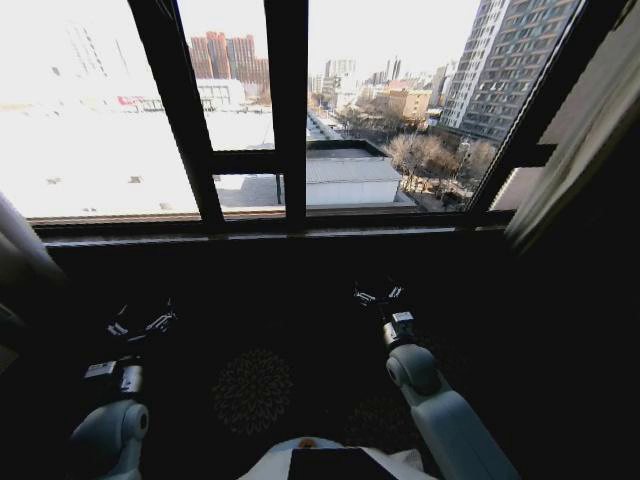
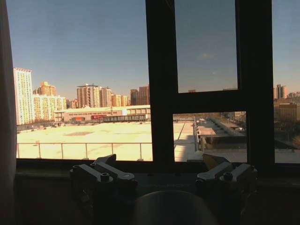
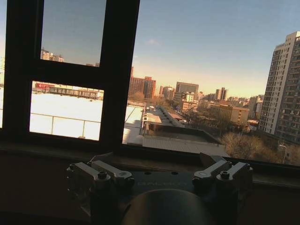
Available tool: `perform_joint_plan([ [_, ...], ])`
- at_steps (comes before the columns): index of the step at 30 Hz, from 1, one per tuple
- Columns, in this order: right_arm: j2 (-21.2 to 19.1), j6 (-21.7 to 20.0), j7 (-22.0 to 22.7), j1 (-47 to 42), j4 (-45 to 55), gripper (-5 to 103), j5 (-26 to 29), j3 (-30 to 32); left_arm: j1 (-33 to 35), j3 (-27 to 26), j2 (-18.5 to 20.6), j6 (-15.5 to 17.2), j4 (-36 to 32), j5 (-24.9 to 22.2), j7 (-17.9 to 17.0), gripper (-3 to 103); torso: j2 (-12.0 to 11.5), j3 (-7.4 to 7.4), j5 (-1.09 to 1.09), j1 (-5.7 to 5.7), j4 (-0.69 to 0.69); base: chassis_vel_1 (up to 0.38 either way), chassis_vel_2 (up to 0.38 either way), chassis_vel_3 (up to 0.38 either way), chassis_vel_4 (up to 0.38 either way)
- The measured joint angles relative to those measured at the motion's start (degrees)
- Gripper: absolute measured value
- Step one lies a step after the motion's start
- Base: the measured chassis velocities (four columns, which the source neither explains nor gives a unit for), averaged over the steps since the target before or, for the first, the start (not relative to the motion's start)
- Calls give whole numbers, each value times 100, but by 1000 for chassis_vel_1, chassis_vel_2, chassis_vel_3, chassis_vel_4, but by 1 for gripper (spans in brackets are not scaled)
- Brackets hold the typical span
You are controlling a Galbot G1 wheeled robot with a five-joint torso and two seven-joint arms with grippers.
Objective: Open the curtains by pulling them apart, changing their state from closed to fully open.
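The curtains hang gathered at both sides of the window. One white panel point(image 1: 22, 255) is at the far left, and it also lines the edge of the left wrist view point(image 2: 4, 122). The other panel point(image 1: 585, 120) slants down the far right. Between them the glass is uncovered. My left gripper point(image 1: 140, 325) is low in front of the dark wall under the sill, open and holding nothing point(image 2: 163, 174). My right gripper point(image 1: 378, 296) is also low under the sill, nearer the middle, open and apart from the fabric point(image 3: 161, 174).
Dark window frame bars point(image 1: 285, 110) cross the middle of the glass, with a sill point(image 1: 270, 228) below them. A dark wall point(image 1: 300, 280) runs under the sill. A patterned rug point(image 1: 252, 388) lies on the floor between my arms.
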Motion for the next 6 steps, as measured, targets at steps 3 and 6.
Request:
perform_joint_plan([
  [3,5,-80,4,13,51,100,112,15,-16,-88,49,34,20,-145,-4,100,0,0,1,0,0,0,0,0,0],
  [6,20,-190,30,23,84,100,128,51,-41,-116,67,138,20,-272,-6,100,0,0,1,0,0,0,0,0,0],
])
